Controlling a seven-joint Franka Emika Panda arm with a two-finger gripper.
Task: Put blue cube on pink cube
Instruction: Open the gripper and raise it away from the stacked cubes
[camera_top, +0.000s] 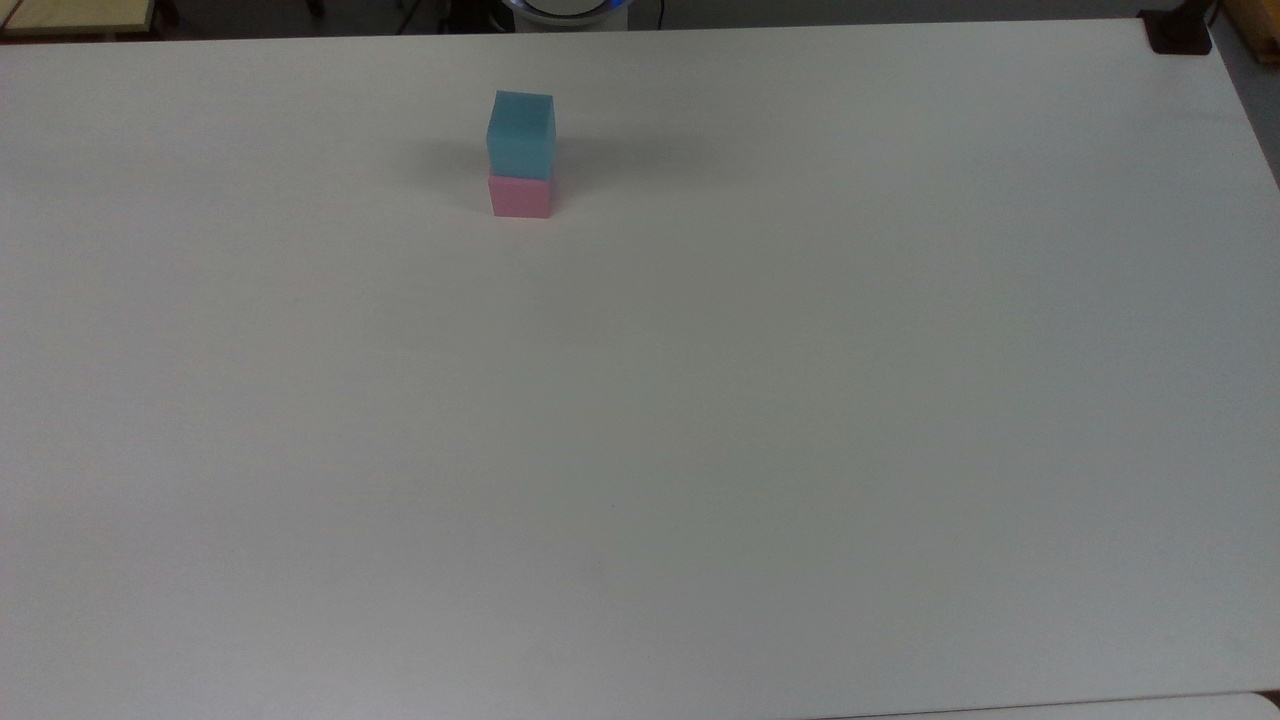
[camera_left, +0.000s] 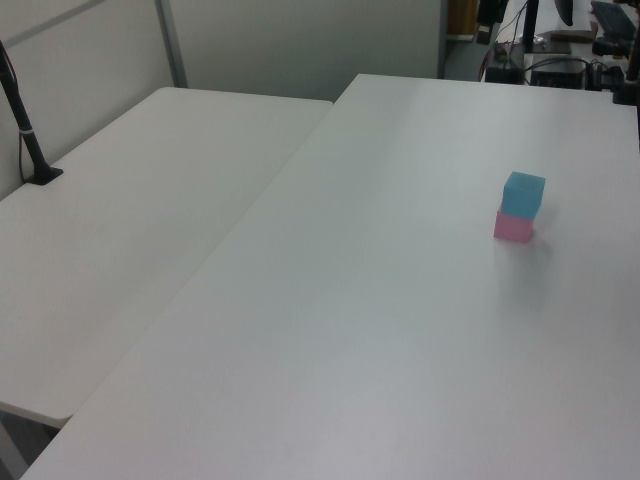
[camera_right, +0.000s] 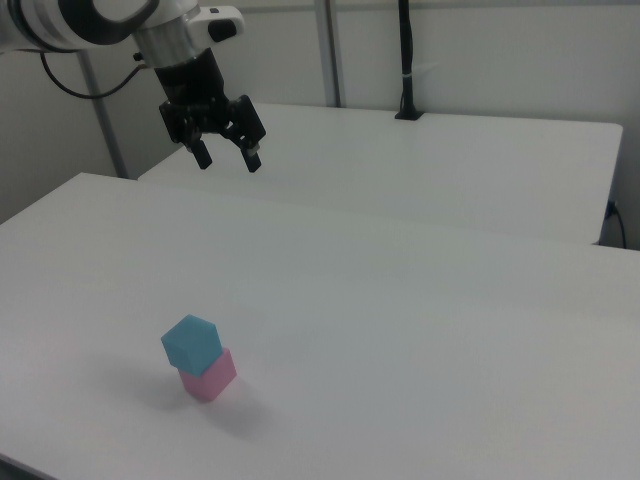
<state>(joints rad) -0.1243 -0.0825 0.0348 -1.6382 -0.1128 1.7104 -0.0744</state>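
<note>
The blue cube (camera_top: 520, 135) sat squarely on top of the pink cube (camera_top: 520, 197), the two touching face to face and forming a small upright stack on the white table (camera_top: 700, 420). In the top view the stack stood toward the far edge of the table, left of centre. In the left view the blue cube (camera_left: 523, 194) and the pink cube (camera_left: 513, 227) appeared at the left view's right, in the far half of the tabletop (camera_left: 380, 300). In the right view the blue cube (camera_right: 190, 341) seemed turned slightly on the pink cube (camera_right: 209, 376), so that its corners did not line up exactly with those below; the stack stood near the right view's lower left, close to the near edge of the table (camera_right: 420, 330).

The gripper (camera_right: 227, 157) hung in the air well above and beyond the stack in the right view, touching neither cube. Its two black fingers (camera_right: 251, 155) pointed downward with a clear gap between them and nothing held there. The white arm (camera_right: 80, 20) reached in from the right view's upper left.

A second white table (camera_left: 120, 240) stood beside the first, at the left view's left, with a black post (camera_left: 25, 125) rising from its left edge.
</note>
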